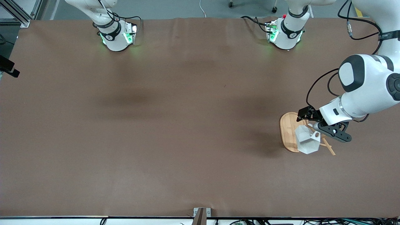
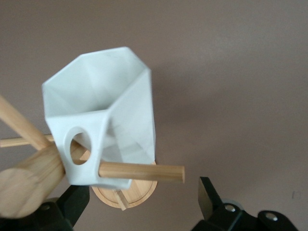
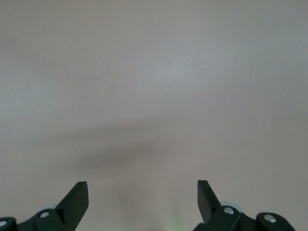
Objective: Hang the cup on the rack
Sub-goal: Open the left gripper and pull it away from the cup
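The white faceted cup [image 1: 307, 142] hangs by its handle on a peg of the bamboo rack [image 1: 287, 131], which stands toward the left arm's end of the table. In the left wrist view the cup [image 2: 115, 110] sits on a thin peg [image 2: 149, 172] beside the thick post [image 2: 29, 185], above the oval base [image 2: 127, 195]. My left gripper [image 1: 322, 126] is over the rack, open and empty [image 2: 143, 199], with its fingers apart from the cup. My right gripper [image 3: 143, 197] is open and empty over bare table; it is out of the front view.
The brown table cover [image 1: 175, 125] stretches wide around the rack. The two arm bases [image 1: 117, 34] [image 1: 286, 31] stand along the edge farthest from the front camera. A small bracket [image 1: 201, 214] sits at the nearest edge.
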`<action>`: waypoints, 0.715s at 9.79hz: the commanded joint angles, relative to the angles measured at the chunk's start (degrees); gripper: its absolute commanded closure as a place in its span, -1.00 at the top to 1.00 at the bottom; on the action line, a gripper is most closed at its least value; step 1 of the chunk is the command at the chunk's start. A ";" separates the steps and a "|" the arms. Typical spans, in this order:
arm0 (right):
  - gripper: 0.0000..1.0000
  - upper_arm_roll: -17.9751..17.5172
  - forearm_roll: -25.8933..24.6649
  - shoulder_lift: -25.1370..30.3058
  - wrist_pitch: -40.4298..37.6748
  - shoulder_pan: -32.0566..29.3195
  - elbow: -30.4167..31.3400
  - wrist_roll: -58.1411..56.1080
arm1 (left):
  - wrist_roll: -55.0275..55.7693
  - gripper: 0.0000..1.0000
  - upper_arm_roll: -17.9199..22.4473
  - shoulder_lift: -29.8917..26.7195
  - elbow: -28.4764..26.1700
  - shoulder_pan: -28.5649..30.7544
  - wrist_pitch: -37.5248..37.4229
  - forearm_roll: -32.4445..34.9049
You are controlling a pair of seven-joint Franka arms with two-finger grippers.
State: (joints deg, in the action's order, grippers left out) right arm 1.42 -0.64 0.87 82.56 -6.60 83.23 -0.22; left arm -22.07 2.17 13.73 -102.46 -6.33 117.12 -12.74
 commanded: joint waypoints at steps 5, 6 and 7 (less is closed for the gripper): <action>1.00 -0.72 -0.76 0.88 0.15 -0.70 0.62 0.92 | 11.88 1.00 1.95 -10.37 2.88 -0.35 -8.03 8.16; 1.00 -0.72 -0.76 0.88 0.15 -0.70 0.62 0.92 | 12.40 1.00 2.05 -12.47 3.06 -0.35 -11.70 7.64; 1.00 -0.72 -0.76 0.88 0.15 -0.70 0.62 0.92 | 13.01 1.00 2.05 -13.45 5.41 -0.35 -16.79 7.90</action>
State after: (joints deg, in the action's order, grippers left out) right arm 1.42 -0.65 0.87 82.56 -6.64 83.21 -0.21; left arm -10.26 4.12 0.95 -97.83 -6.41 104.93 -5.84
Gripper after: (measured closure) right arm 0.000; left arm 0.000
